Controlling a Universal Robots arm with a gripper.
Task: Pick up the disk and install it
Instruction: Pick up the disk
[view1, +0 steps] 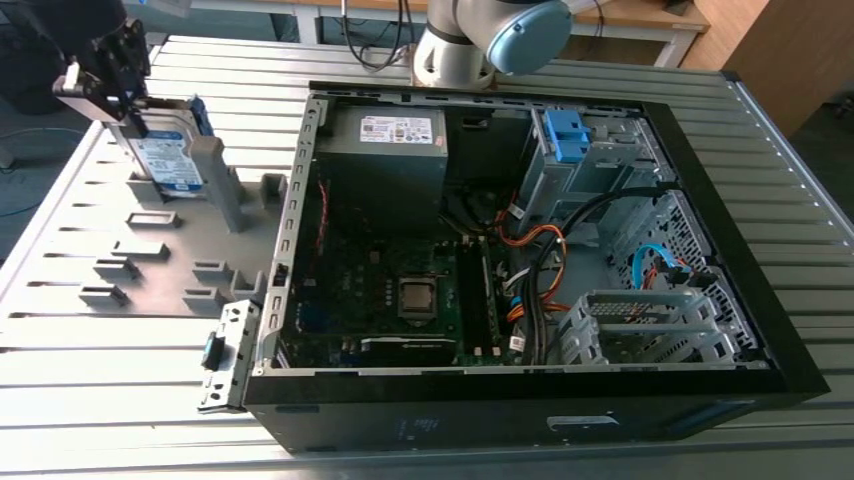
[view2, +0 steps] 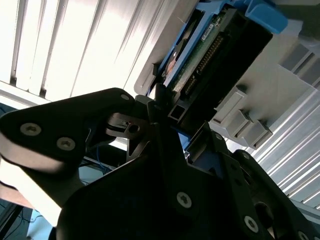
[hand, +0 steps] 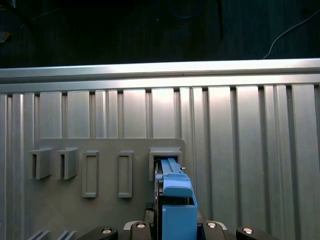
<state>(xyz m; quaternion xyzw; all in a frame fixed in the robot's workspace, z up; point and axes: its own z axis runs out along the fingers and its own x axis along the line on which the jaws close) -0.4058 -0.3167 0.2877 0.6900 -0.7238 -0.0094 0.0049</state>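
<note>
The disk stands on edge in a slot of the grey holder plate, at the exterior view's left, beside the open computer case. Its white-and-blue label faces the camera and a blue rail runs along its edge. My gripper sits on the disk's upper end, shut on it. In the second wrist view the dark fingers pinch the end of the disk, whose green circuit board shows. In the first wrist view the blue rail of the disk lies between the jaws, over the holder plate.
Inside the case are a grey power-supply box, a bare blue bracket in the upper bay, orange and black cables and a metal drive cage. The arm's base stands behind the case. Everything rests on a ribbed metal table.
</note>
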